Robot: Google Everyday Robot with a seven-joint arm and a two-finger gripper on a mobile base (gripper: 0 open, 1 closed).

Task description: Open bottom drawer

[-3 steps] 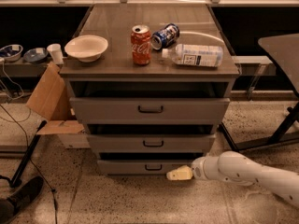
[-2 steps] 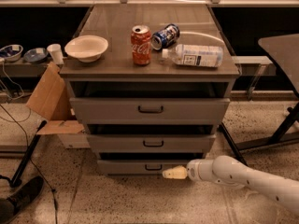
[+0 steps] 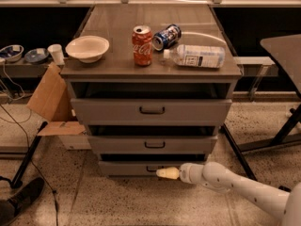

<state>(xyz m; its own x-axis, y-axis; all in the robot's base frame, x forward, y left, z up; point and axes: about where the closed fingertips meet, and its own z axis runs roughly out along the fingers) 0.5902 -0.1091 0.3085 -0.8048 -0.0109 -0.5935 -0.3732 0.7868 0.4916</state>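
The grey cabinet (image 3: 84, 74) has three drawers. The bottom drawer (image 3: 122, 167) is the lowest and shortest grey front, just above the floor, and its small dark handle (image 3: 151, 168) is partly covered. My gripper (image 3: 165, 173), with pale yellowish tips on a white arm (image 3: 225, 179) coming from the lower right, is right at that handle, in front of the drawer's middle. The middle drawer (image 3: 153, 144) and the top drawer (image 3: 150, 110) sit above it.
On the cabinet top stand a white bowl (image 3: 87, 48), a red cola can (image 3: 142, 45), a blue can on its side (image 3: 166, 36) and a lying plastic bottle (image 3: 197, 55). A cardboard box (image 3: 51, 98) leans at the left. Table legs (image 3: 277, 135) stand at the right.
My gripper and arm have moved down and left, from right of the bottom drawer's middle to its handle.
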